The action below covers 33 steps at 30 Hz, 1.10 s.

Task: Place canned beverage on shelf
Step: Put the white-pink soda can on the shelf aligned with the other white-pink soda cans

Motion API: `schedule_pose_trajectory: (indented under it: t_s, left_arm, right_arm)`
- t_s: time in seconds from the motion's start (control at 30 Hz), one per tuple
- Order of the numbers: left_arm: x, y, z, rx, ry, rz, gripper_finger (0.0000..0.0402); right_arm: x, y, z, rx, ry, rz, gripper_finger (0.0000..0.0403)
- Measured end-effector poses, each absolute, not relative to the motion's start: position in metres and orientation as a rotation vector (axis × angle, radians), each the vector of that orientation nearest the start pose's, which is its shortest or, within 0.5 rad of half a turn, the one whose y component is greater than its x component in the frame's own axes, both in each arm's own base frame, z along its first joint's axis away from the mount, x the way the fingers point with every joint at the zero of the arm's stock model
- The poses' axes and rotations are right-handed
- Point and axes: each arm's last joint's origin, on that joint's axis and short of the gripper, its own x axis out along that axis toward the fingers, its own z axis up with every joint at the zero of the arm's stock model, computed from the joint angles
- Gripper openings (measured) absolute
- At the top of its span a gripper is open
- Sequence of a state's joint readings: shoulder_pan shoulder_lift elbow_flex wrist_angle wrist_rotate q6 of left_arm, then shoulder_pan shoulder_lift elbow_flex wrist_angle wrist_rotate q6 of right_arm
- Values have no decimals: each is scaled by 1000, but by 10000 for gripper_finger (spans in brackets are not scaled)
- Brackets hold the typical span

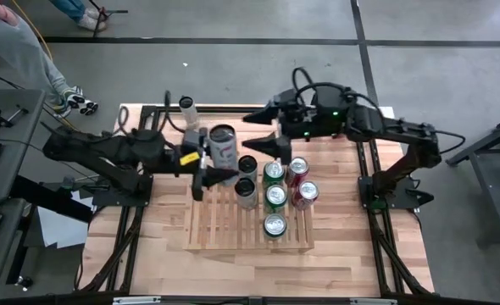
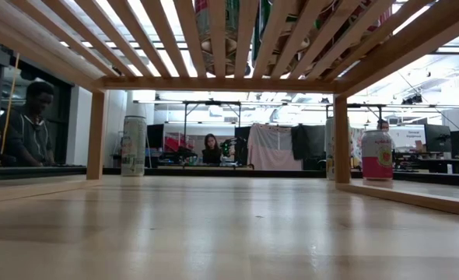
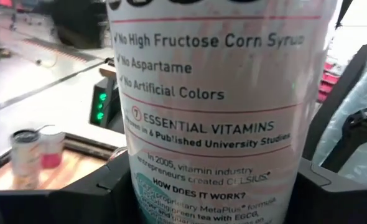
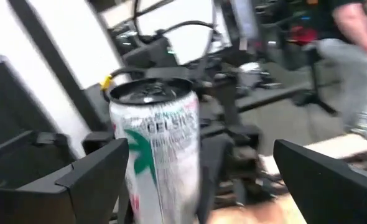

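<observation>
High view: the left gripper (image 1: 209,161) grips a tall white can (image 1: 223,146), upright at the far edge of the slatted shelf (image 1: 208,230). The right gripper (image 1: 265,131) hovers just beyond the shelf's far edge, jaws spread wide with nothing in them. Seven cans already stand on the shelf: two dark ones, three green, two red.

Low view: we're looking under the shelf (image 2: 214,47), slats overhead, can bottoms showing through the gaps. Three cans stand on the tabletop (image 2: 229,233) beyond the legs.

Left wrist view: the white can (image 3: 214,112) fills the picture, label text readable, a dark finger on either side of it.

Right wrist view: the white can (image 4: 158,149) stands ahead, between this arm's spread fingers (image 4: 93,174), clamped by the other gripper.
</observation>
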<state>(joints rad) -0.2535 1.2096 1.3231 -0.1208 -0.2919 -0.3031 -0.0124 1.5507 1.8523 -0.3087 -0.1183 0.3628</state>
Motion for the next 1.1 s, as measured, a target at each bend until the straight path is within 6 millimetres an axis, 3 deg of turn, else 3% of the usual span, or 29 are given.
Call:
schedule_pose_trajectory:
  t_s: [0.13, 0.3, 0.43, 0.67, 0.8, 1.1]
  left_arm:
    - [262, -61, 434, -311, -12, 16, 247]
    - [265, -61, 432, -311, 1, 20, 248]
    - [265, -61, 432, -313, -5, 19, 249]
    - [267, -62, 430, -309, 9, 21, 249]
    - [268, -63, 429, -310, 11, 3, 249]
    - [269, -63, 428, -312, 18, -12, 250]
  right_arm:
    - [340, 7, 494, 356, -6, 199, 385]
    - [340, 20, 494, 329, -10, 241, 385]
    - [340, 27, 496, 331, -28, 224, 385]
    - [359, 31, 480, 332, 7, 153, 385]
    - [359, 34, 484, 317, -40, 165, 382]
    - [356, 41, 488, 291, -65, 181, 315]
